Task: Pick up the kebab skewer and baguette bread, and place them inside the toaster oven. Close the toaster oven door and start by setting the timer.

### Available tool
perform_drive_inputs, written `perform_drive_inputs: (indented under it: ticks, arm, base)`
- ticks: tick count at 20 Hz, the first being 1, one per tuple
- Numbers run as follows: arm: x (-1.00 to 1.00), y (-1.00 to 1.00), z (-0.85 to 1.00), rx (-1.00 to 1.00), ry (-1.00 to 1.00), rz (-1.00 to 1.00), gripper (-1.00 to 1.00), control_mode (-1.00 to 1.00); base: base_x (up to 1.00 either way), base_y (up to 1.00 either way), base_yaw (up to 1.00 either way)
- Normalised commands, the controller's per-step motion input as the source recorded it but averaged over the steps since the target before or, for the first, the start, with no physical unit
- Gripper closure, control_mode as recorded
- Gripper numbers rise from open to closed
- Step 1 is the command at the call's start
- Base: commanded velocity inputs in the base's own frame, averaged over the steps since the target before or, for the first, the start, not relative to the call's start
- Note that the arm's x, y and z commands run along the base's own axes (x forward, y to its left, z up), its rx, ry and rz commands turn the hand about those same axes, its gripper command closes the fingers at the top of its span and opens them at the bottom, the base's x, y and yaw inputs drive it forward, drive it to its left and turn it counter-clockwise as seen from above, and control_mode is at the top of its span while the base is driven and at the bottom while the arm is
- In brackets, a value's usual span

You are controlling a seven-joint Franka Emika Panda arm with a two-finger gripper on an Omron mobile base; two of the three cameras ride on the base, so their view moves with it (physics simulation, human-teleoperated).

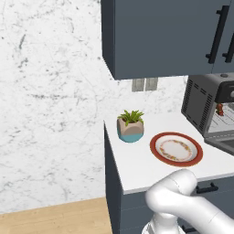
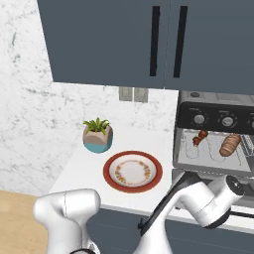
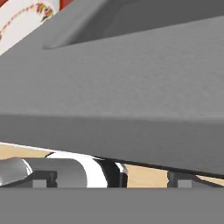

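Note:
The toaster oven (image 2: pixel 218 116) stands on the counter at the right with its door (image 2: pixel 213 173) folded down flat. On the rack inside lie the kebab skewer (image 2: pixel 200 139) at the left and the baguette bread (image 2: pixel 230 145) at the right. From the left base view the skewer (image 1: pixel 220 109) shows in the oven (image 1: pixel 201 103) above the lowered door (image 1: pixel 224 144). My wrist (image 2: pixel 221 201) sits just above the door's front edge. In the hand view the door's grey inner face is very close below my gripper (image 3: pixel 111 180), which is open with nothing between its fingertips.
A red-rimmed plate (image 2: pixel 132 171) lies bare on the white counter (image 1: pixel 137 169) left of the oven. A small potted plant (image 2: pixel 97 135) stands behind it. Dark wall cabinets (image 2: pixel 149 39) hang overhead. Drawer fronts with black handles (image 1: pixel 208 188) run below the counter edge.

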Motion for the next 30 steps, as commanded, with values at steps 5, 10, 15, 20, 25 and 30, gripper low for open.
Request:
perform_drive_inputs:
  ticks: [5, 10, 15, 20, 25, 30]
  arm:
    - [0.78, 0.14, 0.21, -0.13, -0.28, -0.04, -1.00, -1.00]
    - [0.87, 0.42, 0.05, -0.14, -0.31, -0.06, -1.00, -1.00]
    - [0.88, 0.56, 0.00, -0.18, -0.32, -0.10, -1.00, -1.00]
    - [0.96, 0.52, 0.00, -0.20, -0.27, -0.14, -1.00, -1.00]
    - [0.92, 0.17, 0.08, -0.20, -0.11, -0.11, -1.00, -1.00]
    - [0.76, 0.00, 0.19, -0.14, 0.00, -0.03, -1.00, -1.00]
  base:
    - [0.00, 0.00, 0.00]
    - [0.00, 0.00, 0.00]
    - [0.00, 0.00, 0.00]
    - [0.00, 0.00, 0.00]
    - [0.00, 0.00, 0.00]
    - [0.00, 0.00, 0.00]
